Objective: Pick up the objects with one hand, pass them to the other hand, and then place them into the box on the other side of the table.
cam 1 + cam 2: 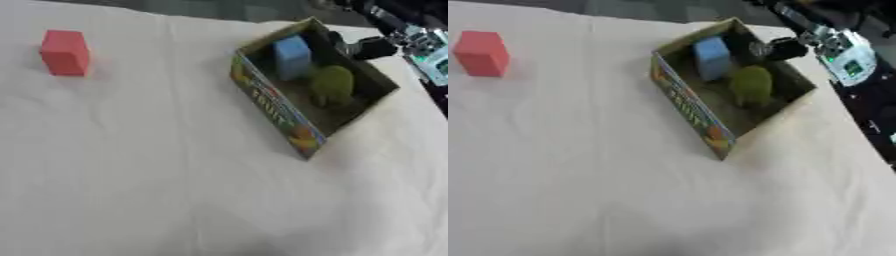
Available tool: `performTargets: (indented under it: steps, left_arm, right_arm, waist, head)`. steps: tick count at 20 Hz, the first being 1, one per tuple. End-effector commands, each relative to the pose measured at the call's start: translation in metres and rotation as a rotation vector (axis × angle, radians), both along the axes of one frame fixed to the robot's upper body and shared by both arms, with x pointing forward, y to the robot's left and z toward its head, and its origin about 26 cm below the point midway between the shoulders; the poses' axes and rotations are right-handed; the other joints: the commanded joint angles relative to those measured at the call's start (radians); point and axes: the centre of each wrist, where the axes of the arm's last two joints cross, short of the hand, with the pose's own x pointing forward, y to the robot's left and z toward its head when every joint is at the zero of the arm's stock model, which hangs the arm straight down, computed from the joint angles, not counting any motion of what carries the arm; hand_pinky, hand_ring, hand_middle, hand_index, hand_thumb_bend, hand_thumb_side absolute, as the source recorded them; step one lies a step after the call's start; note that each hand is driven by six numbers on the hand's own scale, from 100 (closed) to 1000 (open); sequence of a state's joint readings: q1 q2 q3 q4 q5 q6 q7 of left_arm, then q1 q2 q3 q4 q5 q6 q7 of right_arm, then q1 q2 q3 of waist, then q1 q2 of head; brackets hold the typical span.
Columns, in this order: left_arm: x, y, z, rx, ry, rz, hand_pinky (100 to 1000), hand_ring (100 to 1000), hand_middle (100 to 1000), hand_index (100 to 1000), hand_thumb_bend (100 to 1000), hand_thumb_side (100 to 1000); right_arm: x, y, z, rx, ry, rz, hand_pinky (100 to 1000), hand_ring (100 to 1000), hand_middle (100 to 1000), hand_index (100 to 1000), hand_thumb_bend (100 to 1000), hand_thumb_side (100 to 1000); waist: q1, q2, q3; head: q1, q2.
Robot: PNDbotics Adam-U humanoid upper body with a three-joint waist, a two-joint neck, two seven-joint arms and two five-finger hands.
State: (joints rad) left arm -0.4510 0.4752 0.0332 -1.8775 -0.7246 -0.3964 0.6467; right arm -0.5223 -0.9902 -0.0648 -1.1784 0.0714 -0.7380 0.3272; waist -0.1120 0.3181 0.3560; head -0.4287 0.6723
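Over on the far left of the white-clothed table [175,190] stands the red block [65,52], a cube, alone and well apart from everything else. There is open cloth on every side of it, so a hand could come at it from any direction; only the table's far edge lies near behind it.

Moving right, the box [271,112] sits askew, its printed long wall turned toward the middle of the table and its long axis running from near-centre to the far right. Inside it are already 2 things: a blue block [292,56] at the far end and a green rounded object [333,85] just beside it, nearer the middle.

Further right, the right hand [785,49] hangs at the box's far right rim, just above or beside the wall. Its dark fingers look bunched, but I cannot tell whether they are curled or relaxed; nothing seems to be in them.

The left hand shows in neither view. I judge the red block is the 1 item left, and it lies on the left arm's side, far from the right hand, so the left would pick it and pass it across the clear middle.
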Motion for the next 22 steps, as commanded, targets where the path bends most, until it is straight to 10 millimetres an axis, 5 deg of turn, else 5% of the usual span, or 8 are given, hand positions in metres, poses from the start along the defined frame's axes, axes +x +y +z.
performTargets:
  steps: [1,3,8,14,18,20,22]
  left_arm:
    - [-0.002,0.003,0.008,0.011,-0.034,0.006,644,616,724,709,422,186]
    - [-0.002,0.002,0.007,0.012,-0.035,0.004,645,617,725,710,424,184]
    - [-0.001,0.004,0.009,0.021,-0.037,0.014,649,622,727,713,434,181]
    - [0.001,0.008,0.021,0.031,-0.065,0.041,658,634,730,720,467,169]
    - [0.003,0.013,0.03,0.049,-0.077,0.075,663,636,730,737,498,175]
    - [0.007,0.018,0.036,0.111,-0.052,0.127,649,611,737,814,645,336]
    - [0.02,0.027,0.045,0.227,0.057,0.23,646,607,749,847,659,424]
  right_arm:
    - [-0.004,-0.002,0.015,-0.078,-0.026,0.025,1000,1000,1000,1000,100,137]
    - [-0.005,-0.003,0.013,-0.045,-0.022,0.028,1000,1000,1000,1000,100,118]
    - [-0.013,0.015,0.031,0.24,-0.009,0.1,1000,1000,1000,1000,100,416]
    - [-0.058,0.063,0.08,0.643,0.055,0.453,1000,1000,1000,1000,100,470]
    - [-0.094,0.097,0.079,0.815,0.089,0.62,1000,1000,1000,1000,100,470]
    - [-0.101,0.097,0.068,0.828,0.103,0.616,1000,1000,1000,1000,100,470]
    - [-0.102,0.096,0.056,0.837,0.147,0.588,1000,1000,1000,1000,100,499]
  waist:
    - [0.004,-0.008,-0.003]
    - [0.006,-0.01,-0.006]
    - [0.009,-0.017,-0.023]
    - [0.015,-0.027,-0.069]
    - [0.024,-0.032,-0.113]
    - [0.029,-0.033,-0.13]
    - [0.036,-0.034,-0.141]
  head:
    - [0.002,0.003]
    - [0.003,0.005]
    - [0.017,0.016]
    - [0.037,0.027]
    - [0.06,0.028]
    - [0.075,0.029]
    - [0.084,0.031]
